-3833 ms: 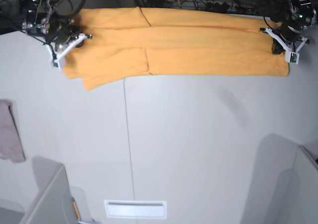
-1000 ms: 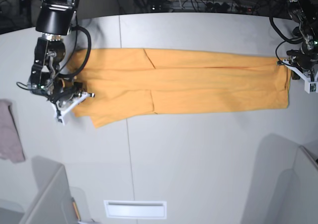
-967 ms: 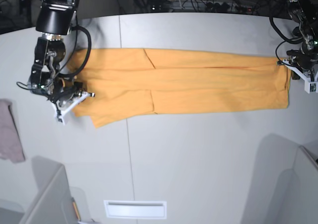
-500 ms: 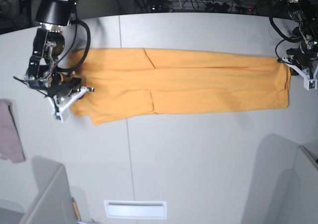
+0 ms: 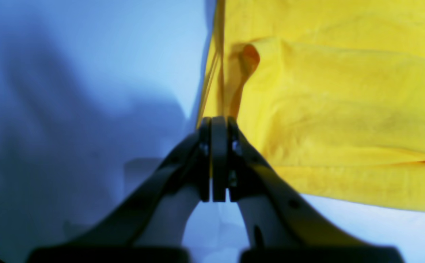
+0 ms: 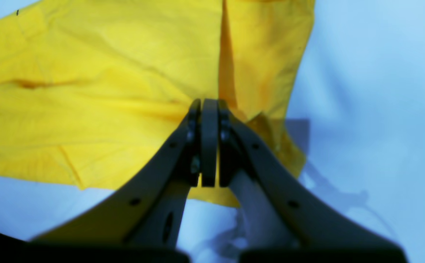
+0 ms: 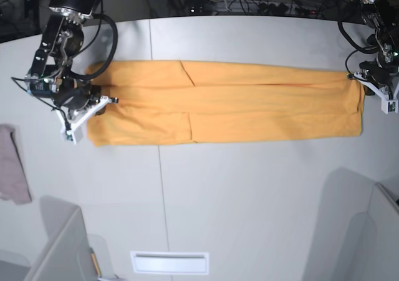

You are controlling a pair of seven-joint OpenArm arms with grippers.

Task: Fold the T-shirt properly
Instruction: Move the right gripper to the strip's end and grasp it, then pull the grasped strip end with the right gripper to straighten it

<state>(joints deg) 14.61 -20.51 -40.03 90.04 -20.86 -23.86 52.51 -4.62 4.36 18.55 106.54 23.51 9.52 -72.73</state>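
The orange-yellow T-shirt (image 7: pixel 249 103) lies as a long folded band across the back half of the table. Its collar-side end is at the base view's left and its hem end at the right. My right gripper (image 7: pixel 92 114) is at the left end, jaws shut on the cloth there (image 6: pixel 209 106), and a crease rises from the tips. My left gripper (image 7: pixel 368 88) is at the right end, shut on the shirt's edge (image 5: pixel 214 122), which is pulled taut up to the tips. Both fingertip pairs are pressed together in the wrist views.
A small pinkish-grey cloth (image 7: pixel 12 166) hangs over the table's left edge. A white slot plate (image 7: pixel 169 262) sits near the front edge. Grey panels (image 7: pixel 59 247) stand at both front corners. Cables and equipment (image 7: pixel 249 0) crowd the back edge.
My right gripper has moved toward the back and slightly left with the shirt's end. The slanted lower-left sleeve now lies straight along the band. The left gripper has hardly moved.
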